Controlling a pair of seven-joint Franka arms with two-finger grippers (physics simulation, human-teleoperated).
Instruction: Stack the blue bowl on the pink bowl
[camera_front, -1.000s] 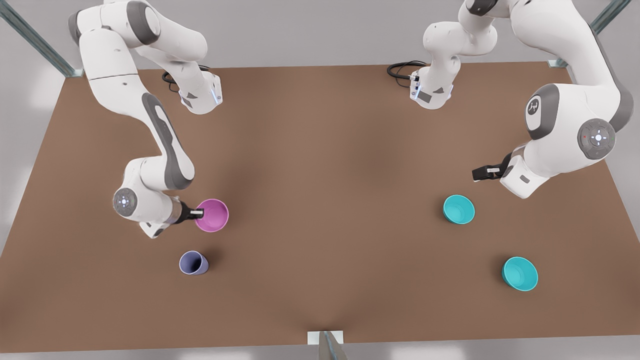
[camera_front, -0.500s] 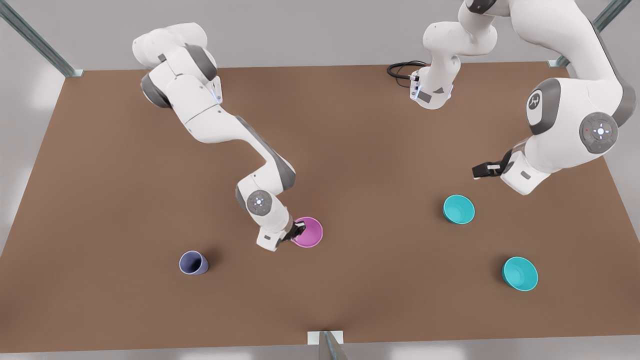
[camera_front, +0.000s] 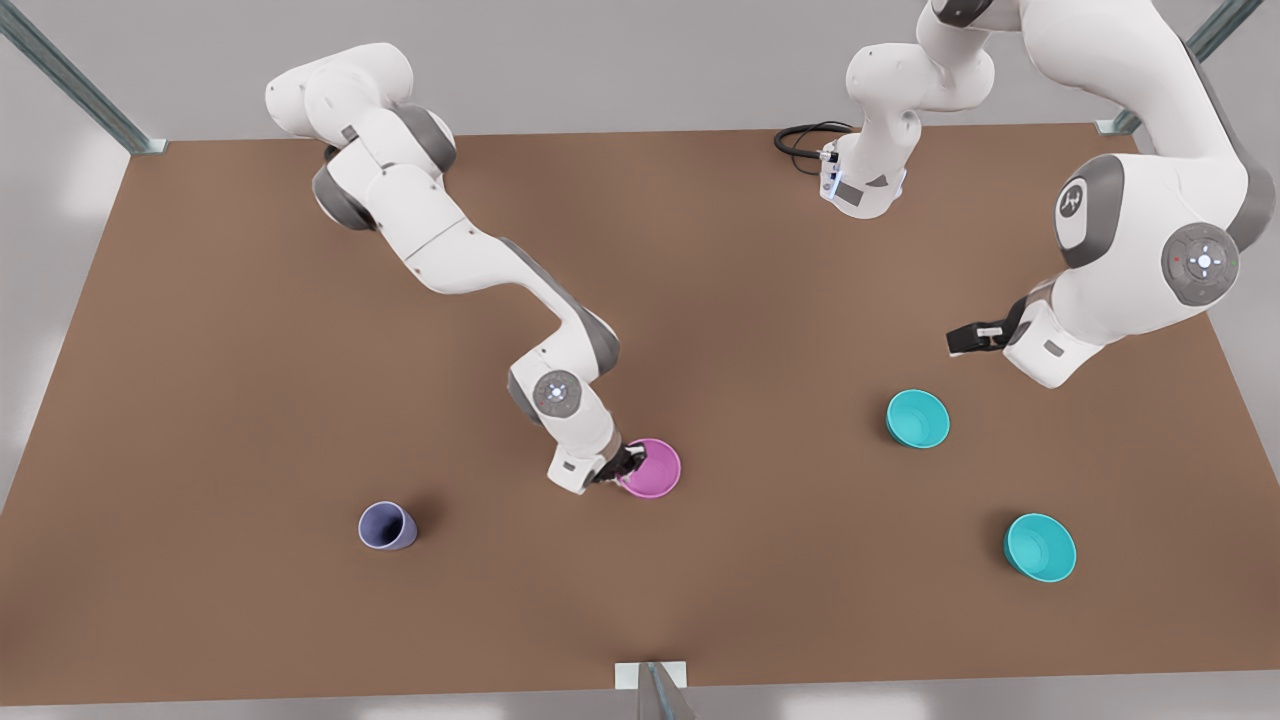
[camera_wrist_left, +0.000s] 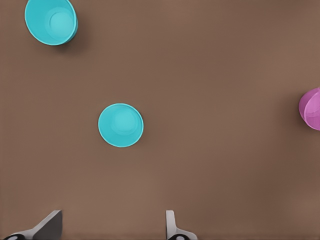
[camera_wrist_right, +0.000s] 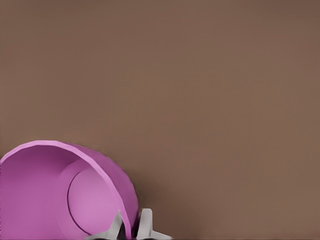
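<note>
The pink bowl (camera_front: 651, 467) sits near the table's middle, tilted in the right wrist view (camera_wrist_right: 65, 192). My right gripper (camera_front: 626, 466) (camera_wrist_right: 131, 227) is shut on its rim, one finger inside and one outside. Two look-alike blue bowls stand at the front view's right: one nearer the middle (camera_front: 917, 418) (camera_wrist_left: 120, 125), the other closer to the front edge (camera_front: 1040, 547) (camera_wrist_left: 50, 21). My left gripper (camera_front: 966, 339) (camera_wrist_left: 112, 229) hovers open above the table, just behind the nearer blue bowl. The pink bowl's edge (camera_wrist_left: 311, 109) also shows in the left wrist view.
A lavender-grey cup (camera_front: 386, 526) stands at the front view's left, near the front edge. The brown table (camera_front: 700, 250) is bare at the back and centre. A black cable (camera_front: 800, 138) lies by an arm base.
My right gripper has carried the pink bowl from the front view's left to near the table's middle. The left arm has barely shifted. Both blue bowls and the cup stayed put.
</note>
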